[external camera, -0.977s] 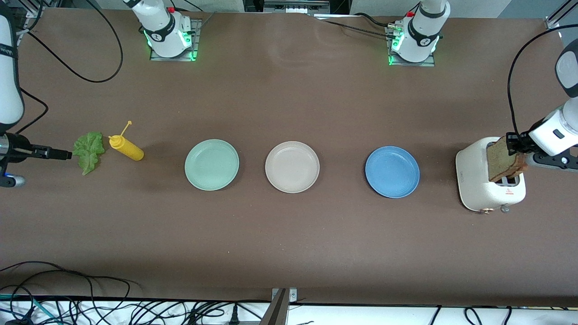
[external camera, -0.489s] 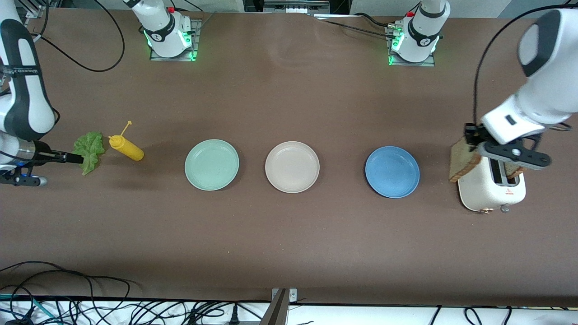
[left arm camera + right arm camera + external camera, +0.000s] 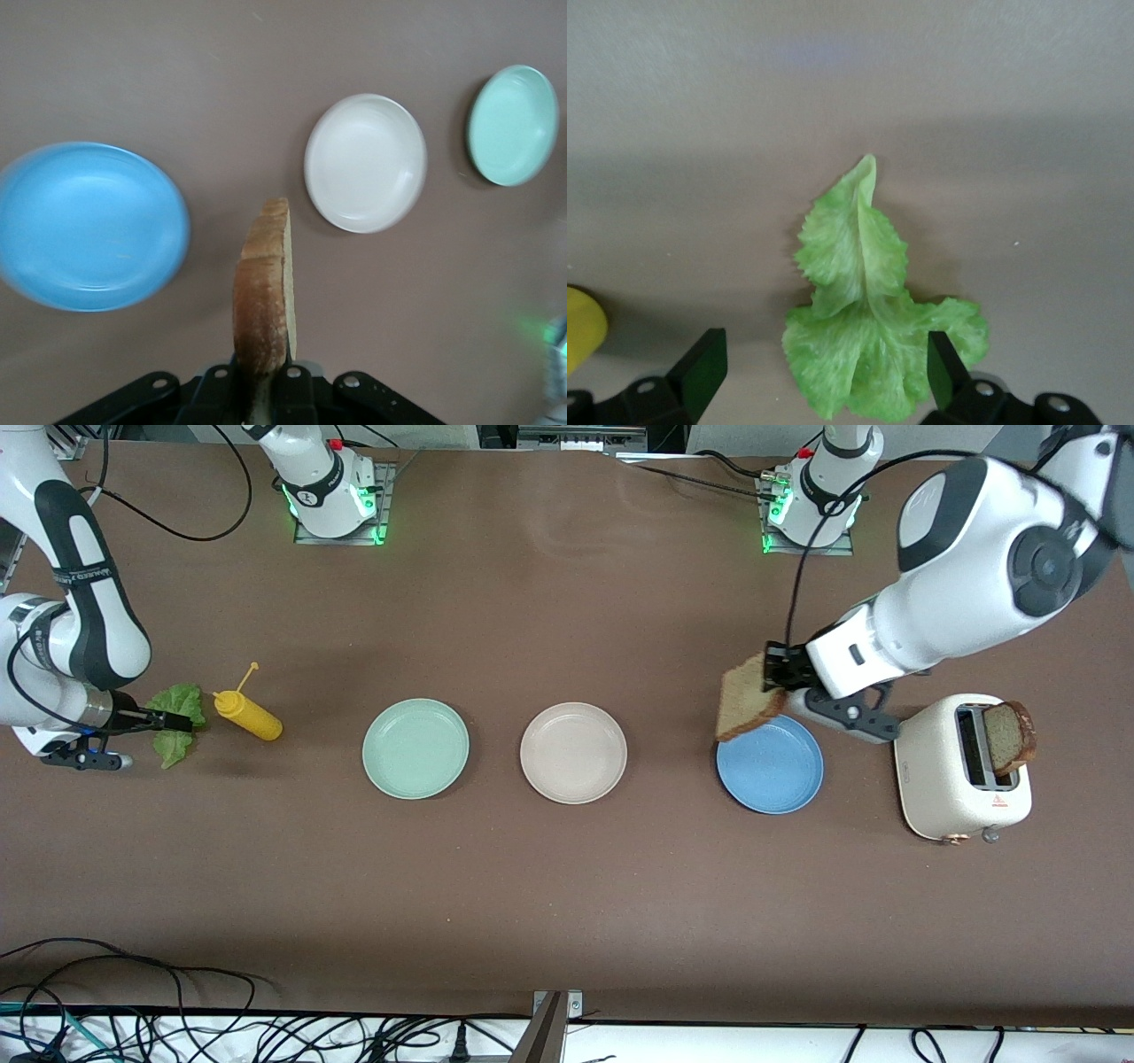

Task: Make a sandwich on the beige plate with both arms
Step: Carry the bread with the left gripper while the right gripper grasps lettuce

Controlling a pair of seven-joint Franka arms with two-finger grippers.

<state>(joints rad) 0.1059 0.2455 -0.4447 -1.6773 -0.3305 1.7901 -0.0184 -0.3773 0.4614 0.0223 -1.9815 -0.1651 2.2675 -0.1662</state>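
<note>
**Bread slice in the air, short of the beige plate**

Left claw [image 3: 772,682] clamped shut on a square brown bread slice with darker crust [image 3: 749,708], held on edge over the rim of the round blue plate [image 3: 780,779]. Round pale beige plate [image 3: 573,752] lying bare on the brown surface [image 3: 567,886], toward the right arm's end from the slice, one plate along. Right claw [image 3: 177,721] spread wide, low over the ruffled green lettuce leaf [image 3: 868,345], one finger on each side, not yet gripping. Second bread slice [image 3: 1010,737] upright in the white toaster [image 3: 948,797].
</note>
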